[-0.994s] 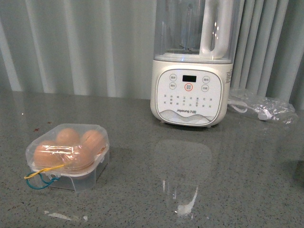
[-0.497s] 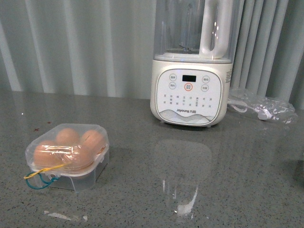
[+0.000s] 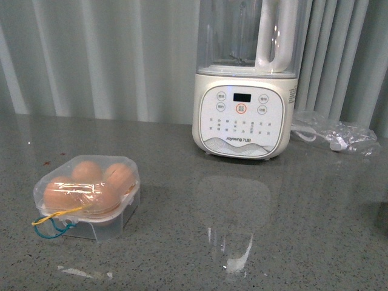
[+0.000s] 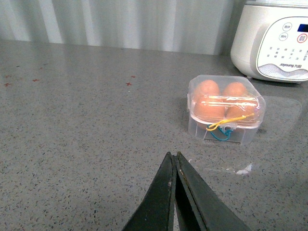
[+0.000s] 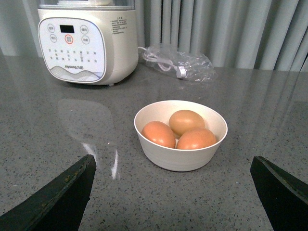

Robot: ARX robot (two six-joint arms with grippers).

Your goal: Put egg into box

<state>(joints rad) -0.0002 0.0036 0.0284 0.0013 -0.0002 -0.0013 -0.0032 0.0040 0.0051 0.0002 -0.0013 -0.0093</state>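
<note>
The box [image 3: 88, 197] has stayed in place in your front view, lid closed over four eggs, left gripper [image 4: 175, 161] clenched empty, right gripper [image 5: 173, 192] spread wide, so you appear finished.

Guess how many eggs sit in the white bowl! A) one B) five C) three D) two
C: the right wrist view shows three brown eggs lying together in the white bowl, between the wide-open right gripper.
</note>
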